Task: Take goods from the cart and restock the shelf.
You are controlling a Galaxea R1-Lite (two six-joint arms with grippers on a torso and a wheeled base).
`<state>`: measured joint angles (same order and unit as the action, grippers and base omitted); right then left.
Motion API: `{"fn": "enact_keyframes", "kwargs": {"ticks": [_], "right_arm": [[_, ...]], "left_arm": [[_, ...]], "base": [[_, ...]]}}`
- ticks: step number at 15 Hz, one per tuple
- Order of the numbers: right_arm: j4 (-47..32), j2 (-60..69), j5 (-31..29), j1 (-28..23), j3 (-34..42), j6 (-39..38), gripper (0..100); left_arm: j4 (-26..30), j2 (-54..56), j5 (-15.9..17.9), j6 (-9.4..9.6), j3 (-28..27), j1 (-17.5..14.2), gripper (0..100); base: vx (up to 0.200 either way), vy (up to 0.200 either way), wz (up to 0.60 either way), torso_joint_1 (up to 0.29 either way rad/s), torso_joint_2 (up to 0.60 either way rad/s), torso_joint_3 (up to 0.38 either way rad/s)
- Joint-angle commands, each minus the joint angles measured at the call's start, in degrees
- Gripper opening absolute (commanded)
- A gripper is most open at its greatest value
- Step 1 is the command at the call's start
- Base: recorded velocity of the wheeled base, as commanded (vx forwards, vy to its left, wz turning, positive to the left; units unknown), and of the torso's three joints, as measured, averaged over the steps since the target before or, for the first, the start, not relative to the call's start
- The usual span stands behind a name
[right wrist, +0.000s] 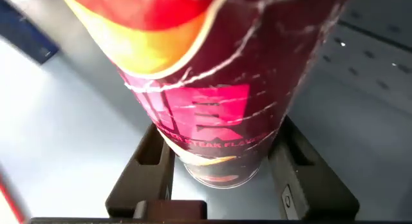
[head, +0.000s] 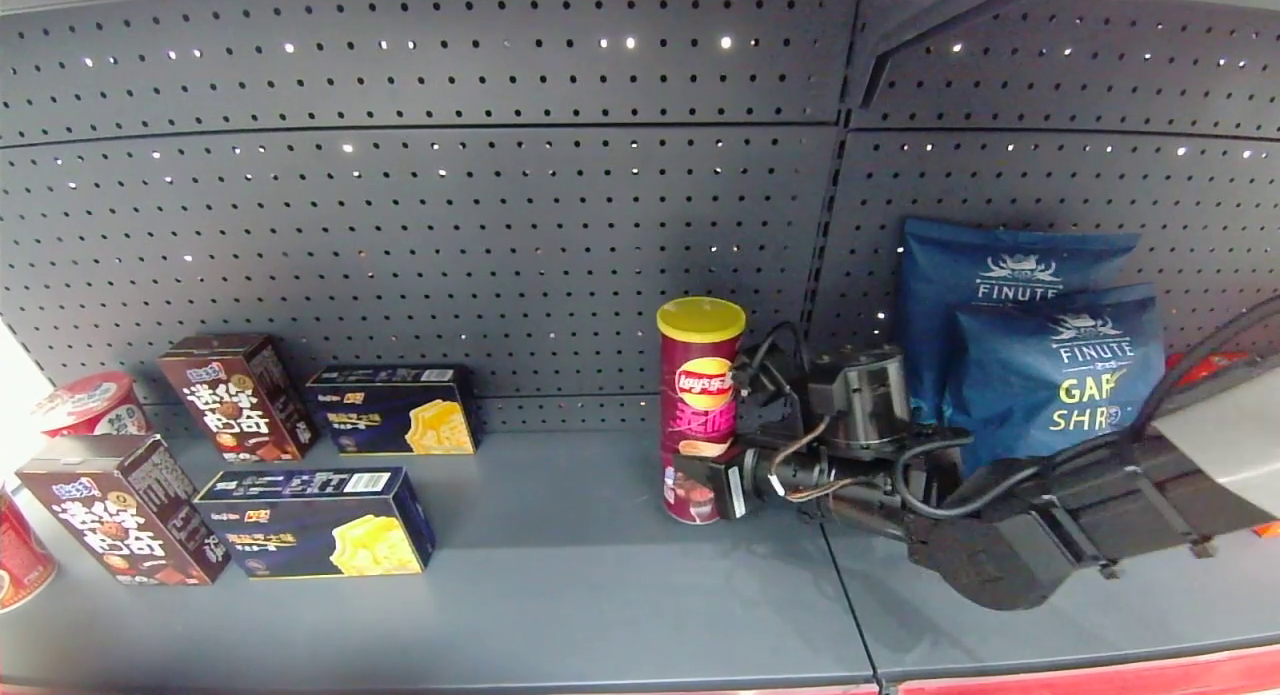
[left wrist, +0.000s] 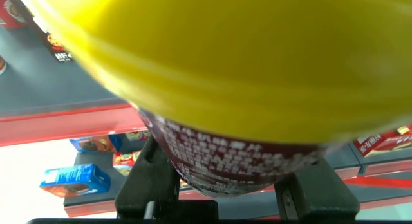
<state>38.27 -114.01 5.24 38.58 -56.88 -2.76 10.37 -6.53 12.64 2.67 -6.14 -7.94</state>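
A maroon chips can [head: 700,405] with a yellow lid stands upright on the grey shelf [head: 560,585], near its middle. My right gripper [head: 702,490] reaches in from the right and is shut on the can's lower part. The right wrist view shows this can [right wrist: 219,89] between the two black fingers [right wrist: 145,176]. In the left wrist view a second maroon chips can [left wrist: 244,166] with a yellow lid [left wrist: 225,50] is held close to the camera. My left gripper [left wrist: 225,188] is shut on its body.
Brown boxes [head: 235,395] and dark blue boxes [head: 320,520] stand at the shelf's left, with a red cup [head: 90,400] behind. Two blue bags [head: 1050,375] lean on the pegboard at the right. Bare shelf lies between the boxes and the can. Other shelves with a blue box [left wrist: 74,179] lie behind the left can.
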Motion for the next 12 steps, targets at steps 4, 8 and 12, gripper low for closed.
{"fn": "enact_keyframes", "kwargs": {"ticks": [4, 8, 12], "right_arm": [[0.7, 17.0, -2.0, 3.3, 15.2, 0.1, 0], [11.3, 17.6, -2.1, 5.4, 25.1, -0.1, 0], [20.2, 13.5, -2.0, 5.4, 30.7, -0.1, 0]], "left_arm": [[0.0, 0.1, 0.0, -0.65, 0.0, 0.0, 0], [0.0, 0.1, 0.0, -0.56, 0.0, 0.0, 0], [0.0, 0.1, -0.4, -0.56, 0.0, -0.1, 0]], "base": [[0.0, 0.0, 0.0, 0.0, 0.0, 0.0], [0.0, 0.0, 0.0, 0.0, 0.0, 0.0], [0.0, 0.0, 0.0, 0.0, 0.0, 0.0]]}}
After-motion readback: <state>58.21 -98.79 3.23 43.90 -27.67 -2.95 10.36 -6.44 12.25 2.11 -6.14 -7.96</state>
